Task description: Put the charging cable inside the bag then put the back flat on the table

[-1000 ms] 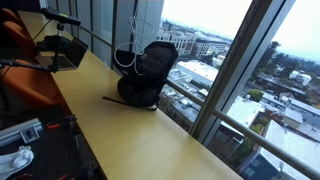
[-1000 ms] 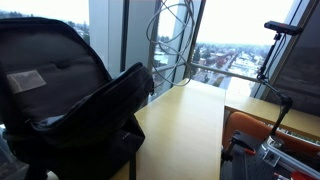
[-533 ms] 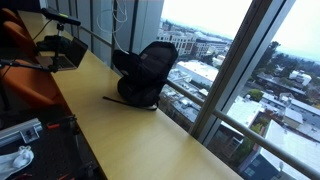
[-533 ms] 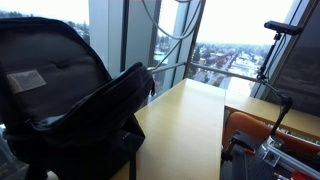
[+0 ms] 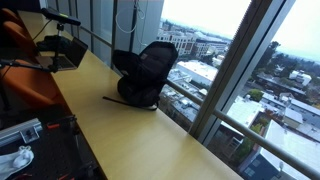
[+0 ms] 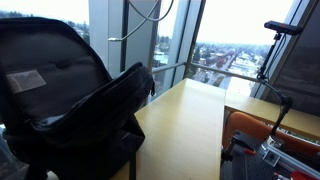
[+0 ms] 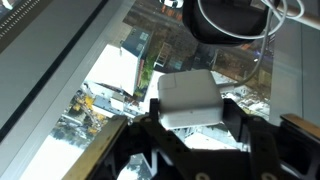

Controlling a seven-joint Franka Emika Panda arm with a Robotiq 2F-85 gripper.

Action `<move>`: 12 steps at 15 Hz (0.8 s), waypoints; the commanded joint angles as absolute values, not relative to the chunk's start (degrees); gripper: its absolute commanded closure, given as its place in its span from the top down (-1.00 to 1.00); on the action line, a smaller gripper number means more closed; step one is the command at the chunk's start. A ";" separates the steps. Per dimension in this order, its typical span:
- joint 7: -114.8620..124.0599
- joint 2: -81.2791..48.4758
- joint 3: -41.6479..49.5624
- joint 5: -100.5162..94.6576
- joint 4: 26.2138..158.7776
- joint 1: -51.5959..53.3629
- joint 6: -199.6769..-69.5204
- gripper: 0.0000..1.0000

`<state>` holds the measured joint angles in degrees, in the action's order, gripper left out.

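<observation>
Your gripper [image 7: 190, 122] has its jaws partway apart, clamped on the white brick of the charging cable [image 7: 188, 95]. In an exterior view its loops hang high above the bag [image 5: 148, 72], which stands upright on the table [image 5: 130, 135].

Orange chair [image 5: 30, 88] drawn up to the desk [image 5: 130, 135], 2nd orange chair [image 5: 16, 40] behind it. Dark boxy item [image 5: 62, 52] at the desk's far end, kind unclear. Slanted window mullion [image 5: 232, 75]. City buildings [image 5: 205, 45] below, under grey daylight. Black stand [image 6: 285, 28] by the glass.
</observation>
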<state>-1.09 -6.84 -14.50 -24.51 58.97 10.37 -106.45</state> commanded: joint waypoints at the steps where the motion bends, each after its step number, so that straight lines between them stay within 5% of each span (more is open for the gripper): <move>1: -2.65 -16.15 -15.19 -28.03 45.33 13.25 -101.43 -0.20; 12: -5.65 -29.53 -10.42 -24.39 36.44 16.17 -99.15 -0.20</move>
